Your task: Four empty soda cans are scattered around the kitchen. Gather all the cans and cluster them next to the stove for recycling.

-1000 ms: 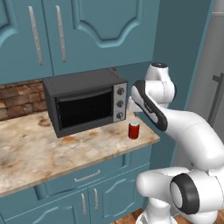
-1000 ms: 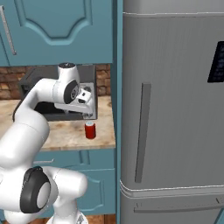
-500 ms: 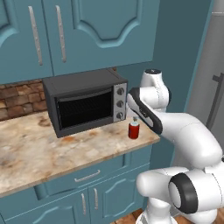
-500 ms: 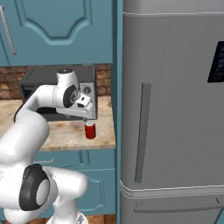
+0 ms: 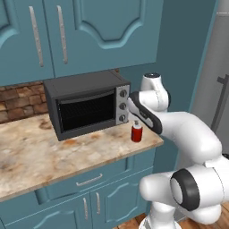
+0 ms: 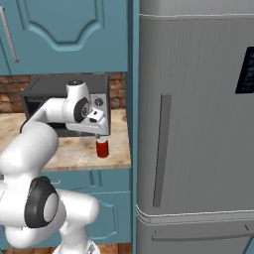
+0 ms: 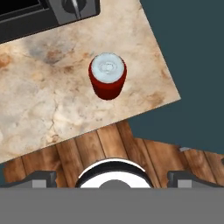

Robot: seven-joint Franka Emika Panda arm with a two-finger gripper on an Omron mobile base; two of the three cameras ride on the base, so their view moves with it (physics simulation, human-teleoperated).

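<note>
Left base view: a red soda can (image 5: 137,133) stands upright right of centre on the marbled tabletop (image 5: 40,156), near its right end, just right of a black toaster oven (image 5: 87,103). The white arm reaches from lower right, its pincer (image 5: 134,120) hanging higher than the can and still short of it.

Right base view: left of centre, the can (image 6: 102,148) sits near the tabletop's (image 6: 74,149) front edge, beside a tall grey fridge (image 6: 193,124); the pincer (image 6: 98,135) hovers on the robot's side of it, not yet over it.

Hand view: the can's silver top (image 7: 107,66) lies in the upper middle, seen from above. The pincer's fingertips (image 7: 37,179) stand wide apart at the bottom corners, gripping nothing.
</note>
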